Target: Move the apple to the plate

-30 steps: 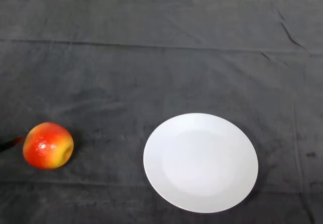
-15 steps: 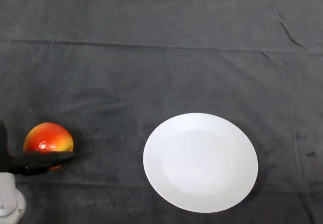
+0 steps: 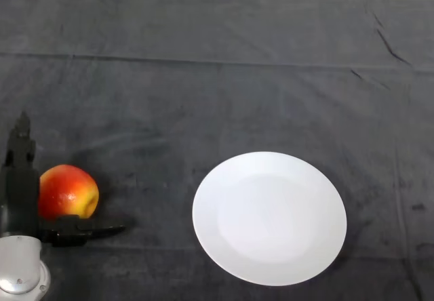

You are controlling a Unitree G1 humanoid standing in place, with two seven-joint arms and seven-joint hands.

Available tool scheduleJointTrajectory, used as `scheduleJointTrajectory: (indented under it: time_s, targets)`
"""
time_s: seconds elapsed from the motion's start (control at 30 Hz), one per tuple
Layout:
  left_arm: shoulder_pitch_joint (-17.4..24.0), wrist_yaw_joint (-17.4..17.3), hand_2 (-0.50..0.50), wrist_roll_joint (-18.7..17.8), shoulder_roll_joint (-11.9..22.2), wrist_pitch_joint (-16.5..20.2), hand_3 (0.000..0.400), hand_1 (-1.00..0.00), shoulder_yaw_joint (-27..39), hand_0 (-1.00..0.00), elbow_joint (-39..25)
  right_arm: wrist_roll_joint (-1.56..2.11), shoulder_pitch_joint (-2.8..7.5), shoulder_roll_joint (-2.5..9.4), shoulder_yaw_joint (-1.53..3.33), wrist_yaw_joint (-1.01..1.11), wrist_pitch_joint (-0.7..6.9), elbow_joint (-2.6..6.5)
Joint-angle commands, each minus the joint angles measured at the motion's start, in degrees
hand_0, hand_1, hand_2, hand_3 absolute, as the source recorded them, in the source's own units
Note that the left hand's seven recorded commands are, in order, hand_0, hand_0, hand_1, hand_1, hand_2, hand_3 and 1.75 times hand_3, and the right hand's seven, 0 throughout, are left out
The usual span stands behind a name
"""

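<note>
A red and yellow apple (image 3: 70, 191) lies on the dark cloth at the left of the head view. My left hand (image 3: 22, 199) is open around it: straight fingers (image 3: 19, 155) stand along the apple's left side, and the thumb (image 3: 85, 232) lies along its near side. The hand hides the apple's left and lower edges. A white round plate (image 3: 269, 217) lies empty on the cloth to the right of the apple, well apart from it.
The dark cloth (image 3: 224, 91) covers the whole table, with creases at the far right (image 3: 390, 43). The table's far edge runs along the top of the view.
My left hand has come up from the lower left and spread around the apple: fingers now rise along its left side, thumb reaches further right below it. Apple and plate have not moved.
</note>
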Motion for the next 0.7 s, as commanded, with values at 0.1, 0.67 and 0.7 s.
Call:
scheduleJointTrajectory:
  time_s: [0.1,0.67,0.7]
  targets:
    - [-0.6,-1.2,0.0,2.8,2.6,1.7,0.0,0.0,-1.7,0.0,0.3,1.51,-0.73,-0.98,0.22,-0.28,-0.56,-0.75]
    - [-0.9,-4.2,0.0,5.4,4.3,9.4,0.4,-1.0,-2.9,-1.0,-3.7,1.61,-0.7,-0.97,0.3,-0.34,-0.56,-0.8]
    - [-1.0,-4.2,0.0,5.6,4.3,9.8,0.4,-1.0,-2.9,-1.0,-4.2,1.62,-0.7,-0.97,0.31,-0.34,-0.56,-0.8]
